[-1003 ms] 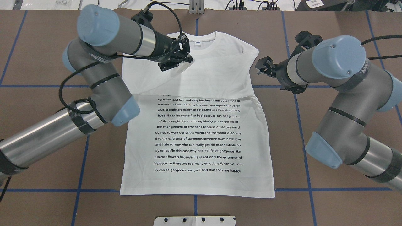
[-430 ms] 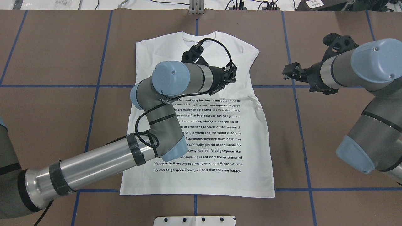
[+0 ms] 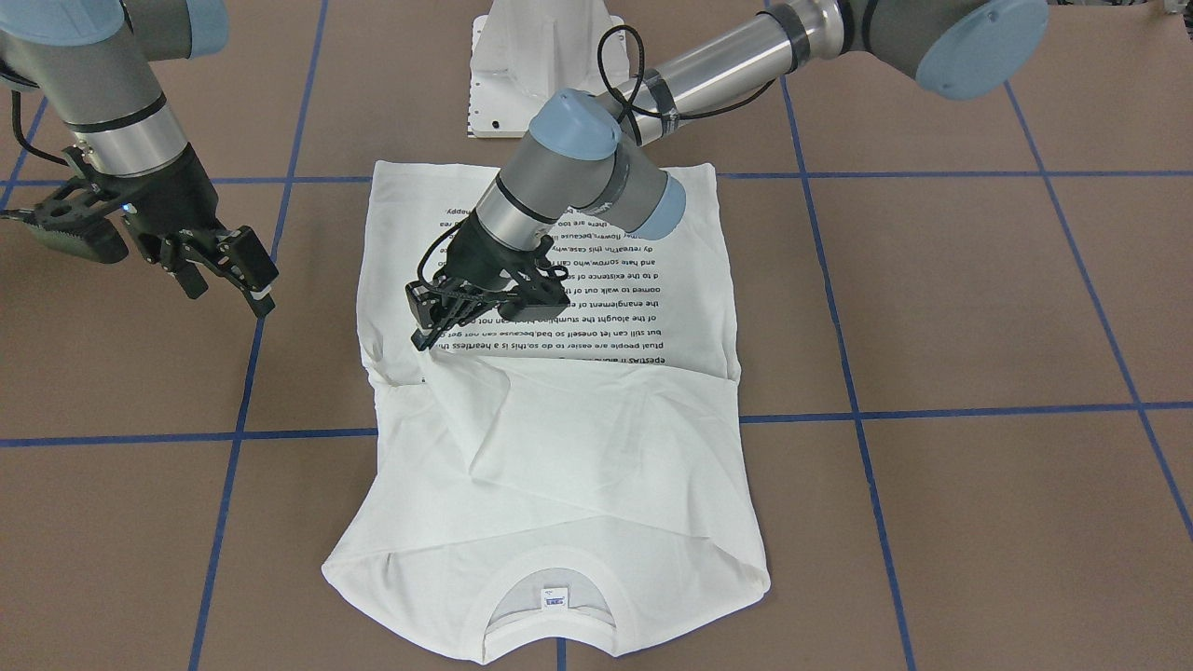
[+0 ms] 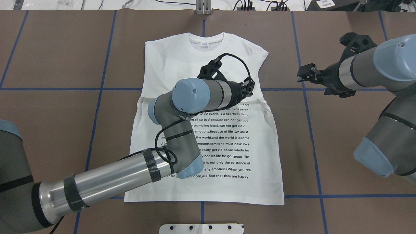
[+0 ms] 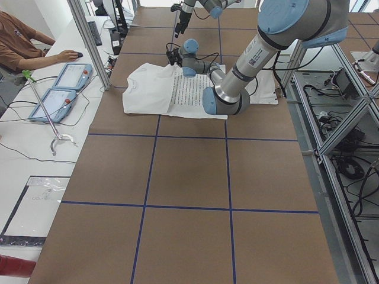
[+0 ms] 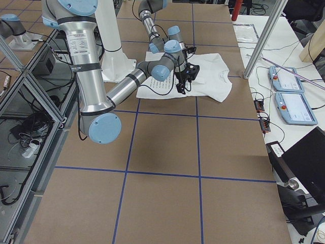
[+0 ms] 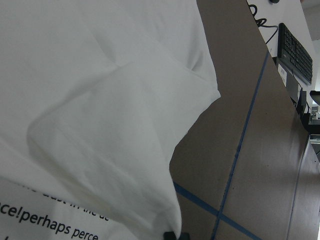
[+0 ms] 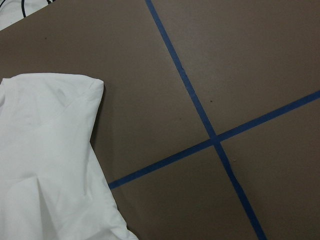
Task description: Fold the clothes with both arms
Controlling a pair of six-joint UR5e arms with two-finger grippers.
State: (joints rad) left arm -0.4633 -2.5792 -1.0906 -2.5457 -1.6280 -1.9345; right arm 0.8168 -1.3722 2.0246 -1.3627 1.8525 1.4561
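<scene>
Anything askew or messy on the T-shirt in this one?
Yes. On the T-shirt, the folded-in sleeve lies crooked: a slanted flap with diagonal creases beside the left gripper, where the shirt's edge bunches up. Nothing looks damaged.

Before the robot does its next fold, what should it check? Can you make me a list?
1. T-shirt fully on the table: ok.
2. Right fingers empty and off the shirt: ok.
3. Left fingers free of the cloth: not ok, they pinch the shirt.
4. Folded top part smooth: not ok, a puckered ridge shows.
5. Left arm clear of the shirt: not ok, it hangs over the printed text.
</scene>
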